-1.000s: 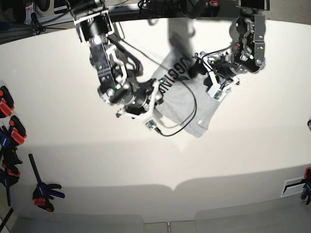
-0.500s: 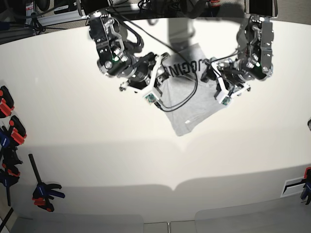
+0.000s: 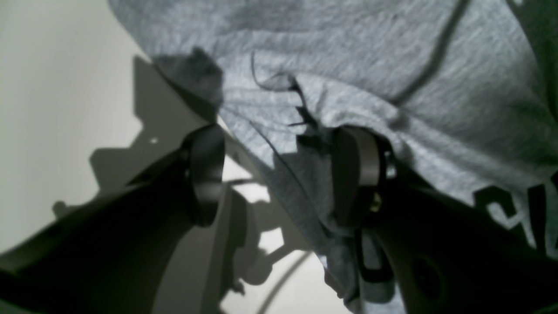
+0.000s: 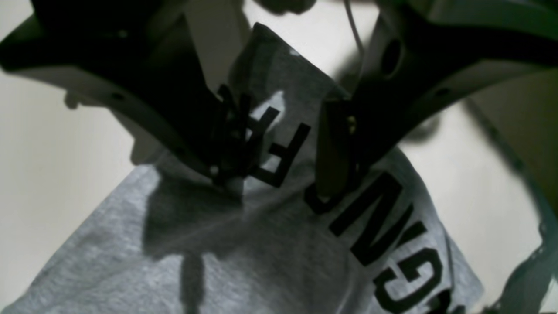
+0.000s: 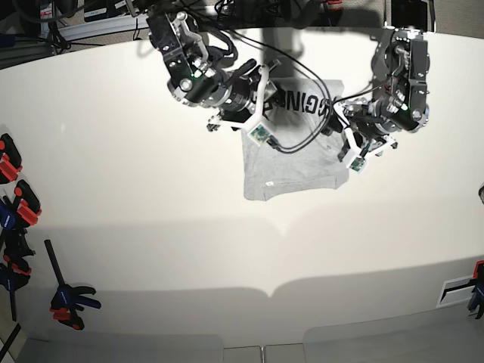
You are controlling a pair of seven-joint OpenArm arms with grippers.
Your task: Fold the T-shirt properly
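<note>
Okay, quick pass on this moment.
T-shirt [image 5: 291, 162]: grey, lies spread on the white surface [image 5: 151, 227] between my two arms, far half of the surface; black block letters face up along its far edge, plain hem edge nearest the camera.
Lettering [image 4: 383, 226]: bold black capitals, reads mirrored or upside-down in the right wrist view; cannot read the whole word.
Left gripper [image 3: 279, 174]: jaws spread apart; one finger [image 3: 205, 170] is over bare surface just off the cloth edge, the other finger [image 3: 355, 174] is against the fabric, with a fold of shirt edge hanging in the gap between them. Not pressed together on it.
Right gripper [image 4: 279, 144]: jaws apart, both fingers down at the lettered part of the shirt, with cloth in the gap; left finger [image 4: 218, 144] is dark and blurred, so I cannot tell if it touches.
Arms in base view: my right gripper [image 5: 253, 113] sits at the shirt's upper left corner, my left gripper [image 5: 349, 140] at its right edge.
Cable [image 5: 302, 136]: black, loops over the shirt from my right arm.
Clamps [image 5: 15, 219]: orange-and-black and blue ones at the surface's left edge, well apart from the shirt.
</note>
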